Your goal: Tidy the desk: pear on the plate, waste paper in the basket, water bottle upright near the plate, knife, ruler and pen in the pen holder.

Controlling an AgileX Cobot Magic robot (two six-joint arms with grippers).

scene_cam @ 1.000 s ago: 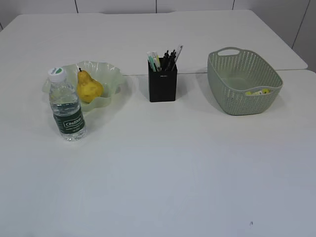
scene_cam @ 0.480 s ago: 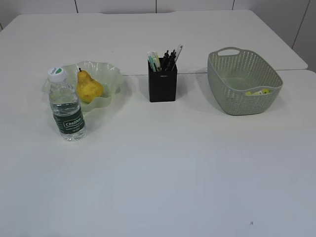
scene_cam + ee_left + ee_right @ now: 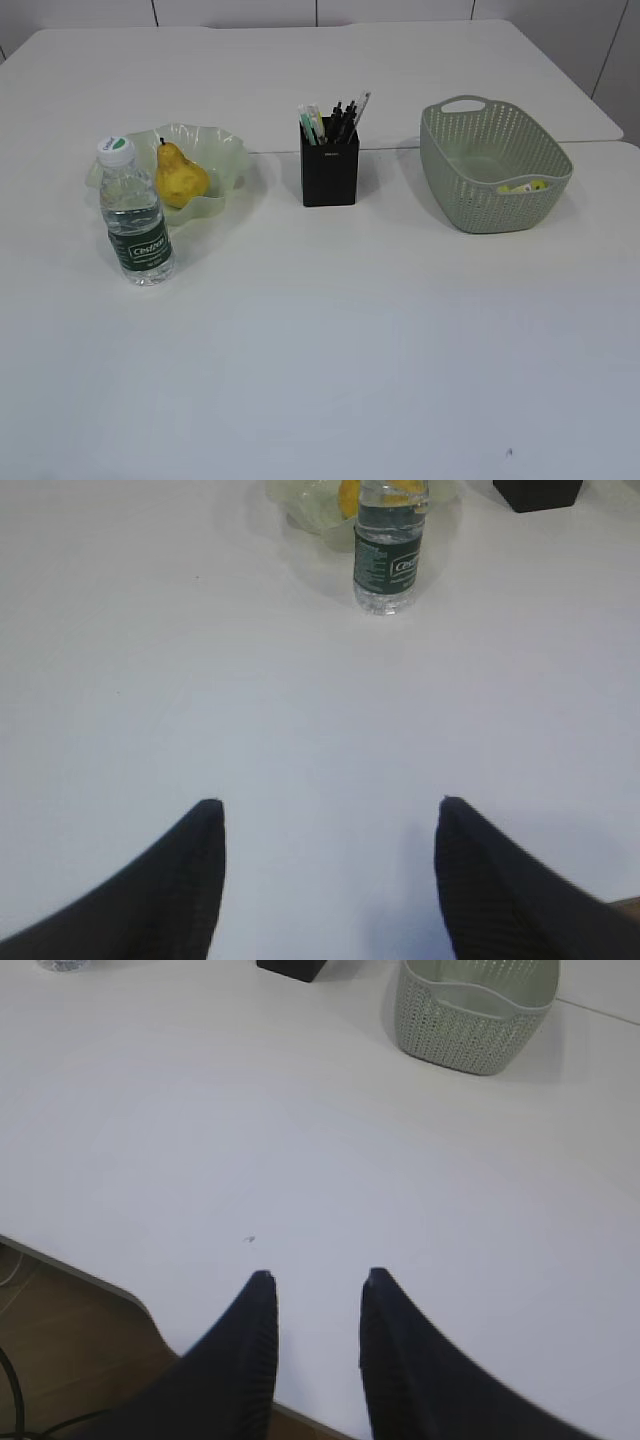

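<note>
The yellow pear [image 3: 181, 176] lies in the wavy pale green plate [image 3: 228, 152] at the left. The water bottle [image 3: 135, 216] stands upright just in front of the plate; it also shows in the left wrist view as the water bottle [image 3: 388, 555]. The black pen holder [image 3: 330, 173] holds several pens and a clear ruler. The yellow waste paper [image 3: 522, 186] lies inside the green basket [image 3: 470, 205]. No arm shows in the exterior view. My left gripper [image 3: 327, 810] hangs open over bare table. My right gripper [image 3: 317, 1278] is open and empty near the table's front edge.
A second white table adjoins at the back. The table's front edge and the floor below it show under the right gripper. A small dark speck [image 3: 509, 453] marks the tabletop at the front right. The basket [image 3: 470, 1020] stands far ahead of the right gripper.
</note>
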